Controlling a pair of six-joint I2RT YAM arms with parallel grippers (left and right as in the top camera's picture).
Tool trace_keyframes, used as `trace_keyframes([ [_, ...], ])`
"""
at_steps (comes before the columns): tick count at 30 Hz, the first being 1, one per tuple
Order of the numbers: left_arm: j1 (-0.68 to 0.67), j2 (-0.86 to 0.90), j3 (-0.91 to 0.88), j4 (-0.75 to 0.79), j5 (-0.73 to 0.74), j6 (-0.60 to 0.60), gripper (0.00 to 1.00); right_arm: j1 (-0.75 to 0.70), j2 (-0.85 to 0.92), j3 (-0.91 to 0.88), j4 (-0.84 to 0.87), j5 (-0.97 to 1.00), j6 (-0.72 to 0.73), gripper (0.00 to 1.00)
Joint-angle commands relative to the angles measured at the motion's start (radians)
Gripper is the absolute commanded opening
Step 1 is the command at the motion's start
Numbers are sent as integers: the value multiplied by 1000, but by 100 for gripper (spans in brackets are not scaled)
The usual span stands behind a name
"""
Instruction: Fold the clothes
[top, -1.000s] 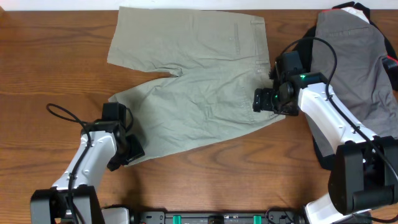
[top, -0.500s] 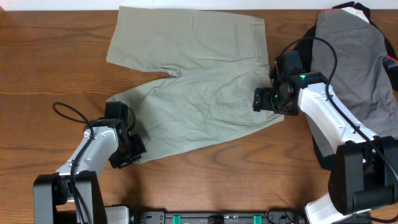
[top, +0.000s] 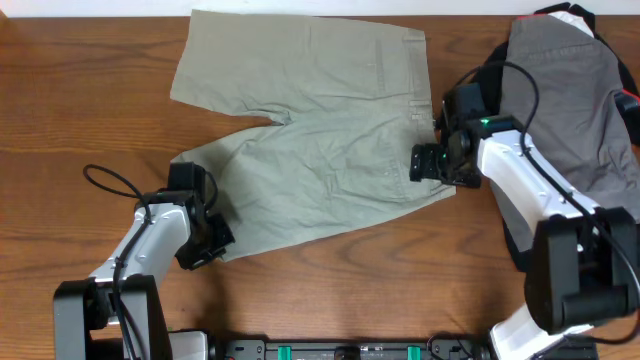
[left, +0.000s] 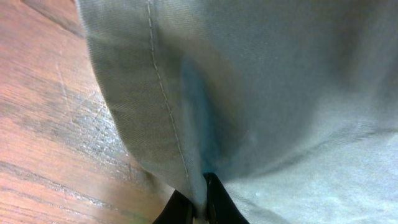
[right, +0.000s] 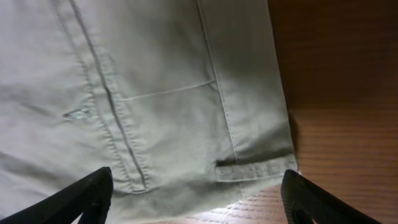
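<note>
Shorts (top: 320, 150) in left jaws; right jaws wide

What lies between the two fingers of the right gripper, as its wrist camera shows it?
The waistband corner of the shorts, with a belt loop, and bare table beside it; the right wrist view shows this.

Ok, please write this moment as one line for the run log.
task: fold shorts | left hand: shut on near leg hem | right hand: open, over waistband corner | shorts: spread on table, unfolded
</note>
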Motion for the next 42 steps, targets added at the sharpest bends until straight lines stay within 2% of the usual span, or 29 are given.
trace_keyframes([
  [1, 6, 23, -9, 32, -34, -9, 6, -10, 31, -6, -9, 12, -9, 79],
  [3, 6, 23, -9, 37, -34, -9, 6, -10, 42, -7, -10, 30, 2, 76],
  [9, 6, 23, -9, 55, -34, -10, 6, -10, 46, -8, -7, 150, 24, 77],
  [15, 6, 23, -9, 59, -34, -10, 6, -10, 46, -24, 10, 165, 33, 76],
  [20, 6, 23, -9, 66, -34, -10, 6, -10, 46, -82, 56, 163, 66, 71],
  [28, 6, 23, -9, 69, -34, -9, 6, -10, 45, -130, 64, 144, 111, 45],
  [34, 6, 23, -9, 80, -35, -9, 6, -10, 45, -130, 92, 145, 111, 42],
  [36, 6, 23, -9, 81, -35, -9, 6, -10, 45, -130, 109, 145, 111, 38],
  [38, 6, 23, -9, 81, -35, -9, 6, -10, 45, -130, 117, 147, 110, 27],
  [40, 6, 23, -9, 81, -35, -9, 6, -10, 45, -130, 119, 162, 111, 1],
  [42, 6, 23, -8, 84, -35, -9, 6, -11, 43, -129, 117, 164, 113, 1],
])
